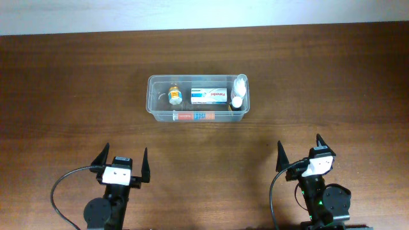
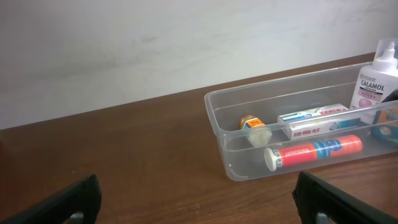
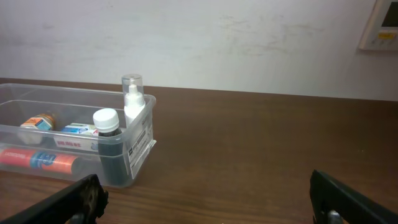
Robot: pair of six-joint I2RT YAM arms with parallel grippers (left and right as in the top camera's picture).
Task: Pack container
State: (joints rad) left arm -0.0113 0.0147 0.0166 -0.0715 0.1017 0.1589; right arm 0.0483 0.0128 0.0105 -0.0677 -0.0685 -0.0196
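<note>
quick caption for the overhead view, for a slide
Clear plastic rectangular container on a brown wooden table holding a white-and-blue carton, red tube and small bottles; left gripper and right gripper open.

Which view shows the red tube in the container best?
Left wrist: red tube lies close and whole in the container, cap visible. Overhead shows it small; right wrist crops it at the frame edge.
</note>
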